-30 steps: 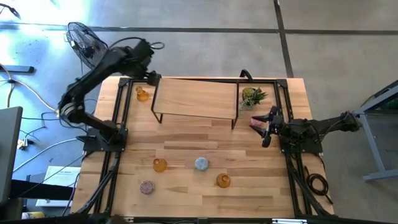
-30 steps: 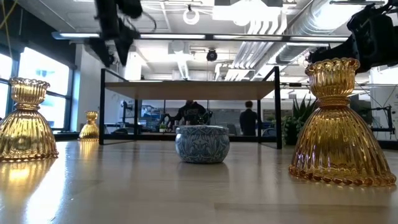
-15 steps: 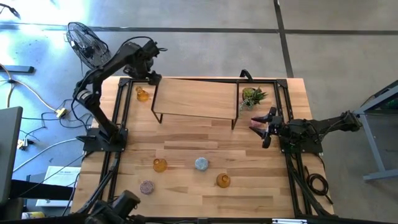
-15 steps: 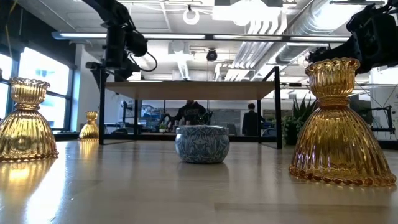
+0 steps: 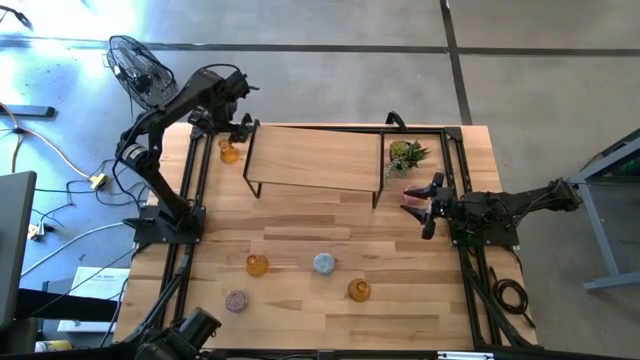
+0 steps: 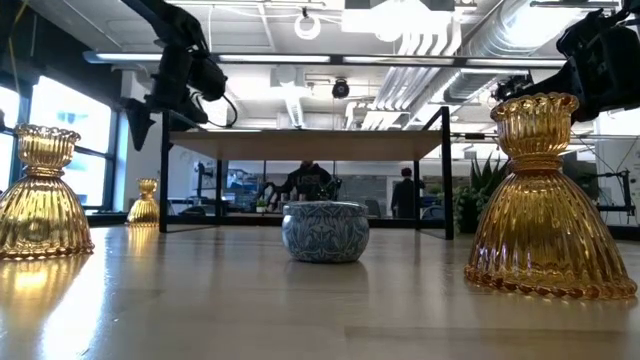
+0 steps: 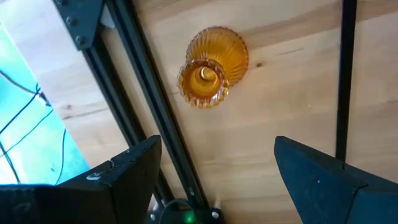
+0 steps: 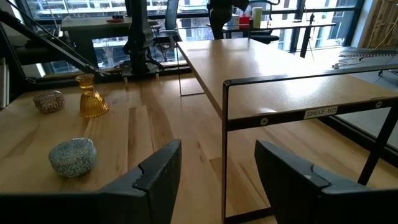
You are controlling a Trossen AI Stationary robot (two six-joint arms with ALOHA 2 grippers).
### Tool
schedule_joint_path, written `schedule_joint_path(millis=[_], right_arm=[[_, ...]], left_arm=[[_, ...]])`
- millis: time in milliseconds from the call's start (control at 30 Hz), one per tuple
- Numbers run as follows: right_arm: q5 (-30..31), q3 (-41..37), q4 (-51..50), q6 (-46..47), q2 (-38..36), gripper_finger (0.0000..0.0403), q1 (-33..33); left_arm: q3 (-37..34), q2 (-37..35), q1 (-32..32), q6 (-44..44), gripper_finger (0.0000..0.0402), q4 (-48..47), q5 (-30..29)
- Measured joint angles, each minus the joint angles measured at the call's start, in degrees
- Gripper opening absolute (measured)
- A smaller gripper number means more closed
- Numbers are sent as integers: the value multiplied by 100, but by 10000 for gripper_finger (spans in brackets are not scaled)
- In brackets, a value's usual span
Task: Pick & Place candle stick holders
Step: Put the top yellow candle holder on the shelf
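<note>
High view: left hand (image 5: pixel 238 127) hovers open above amber holder (image 5: pixel 229 152).

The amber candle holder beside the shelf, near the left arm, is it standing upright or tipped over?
Upright. The amber candle holder shows its round cup over the flared base in the left wrist view, and it stands on that base in the low view. The open left gripper hangs above it.

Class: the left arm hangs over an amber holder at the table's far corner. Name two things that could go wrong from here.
1. The amber holder stands close beside the black frame rail; the open left tool might strike the rail as it descends.
2. The holder looks narrow-necked and tall, so an off-centre grip may tip it.
</note>
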Motion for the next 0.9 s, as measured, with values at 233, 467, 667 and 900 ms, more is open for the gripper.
schedule_joint_path(millis=[233, 467, 667, 900], right_arm=[[2, 2, -17, 0, 0, 200, 0], [-22, 7, -24, 13, 0, 200, 0], [-211, 7, -37, 96, 0, 200, 0], [-210, 7, -126, 106, 0, 200, 0]], left_arm=[[-342, 2, -17, 695, 308, 545, 12], [-423, -22, -15, 180, 308, 706, -68], [-425, -18, -13, -74, 308, 602, -72], [-427, -15, 27, -8, 308, 385, -134]])
